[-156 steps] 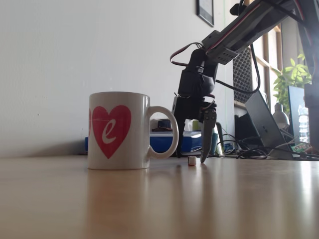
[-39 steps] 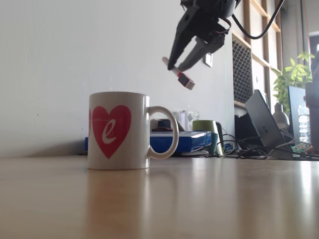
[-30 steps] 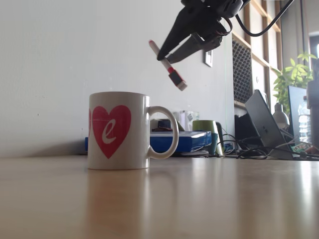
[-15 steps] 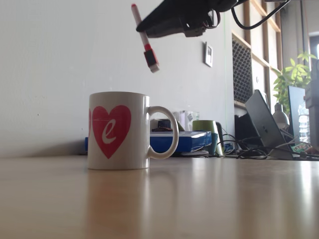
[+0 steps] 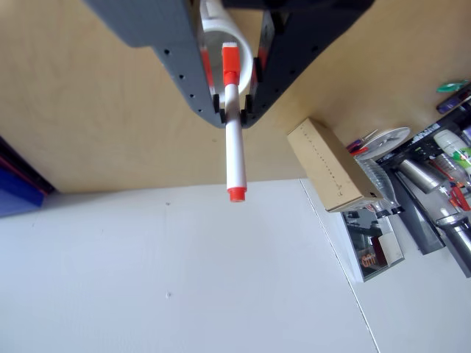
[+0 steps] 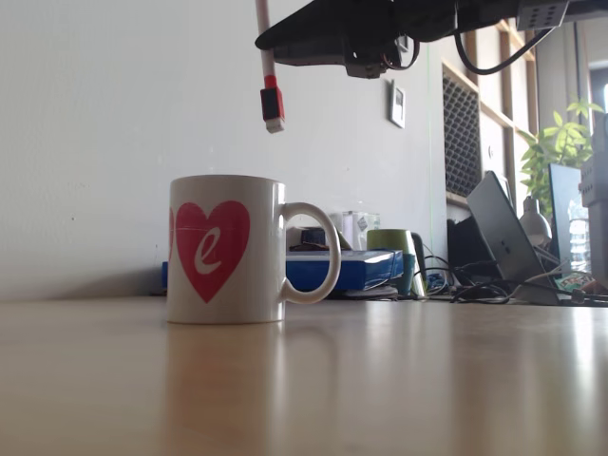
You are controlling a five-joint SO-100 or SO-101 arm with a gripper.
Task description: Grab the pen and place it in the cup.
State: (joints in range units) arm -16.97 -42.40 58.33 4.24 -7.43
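A brown wooden table (image 6: 399, 389) fills the bottom half of the fixed view; a white cup (image 6: 228, 249) with a pink heart stands on it, left of the middle; in the other view the table (image 5: 88, 110) is at the top, and a brown box (image 5: 331, 165) lies on it at the right.

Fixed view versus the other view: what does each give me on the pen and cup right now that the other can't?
Fixed view alone: the air gap between the pen's capped lower end and the cup, handle to the right, red heart facing the camera. Other view alone: the gripper shut on the pen's barrel just past the cap, the small tip end sticking out beyond it, and the cup's rim behind the cap. Both: pen gripped above the cup, not yet inside.
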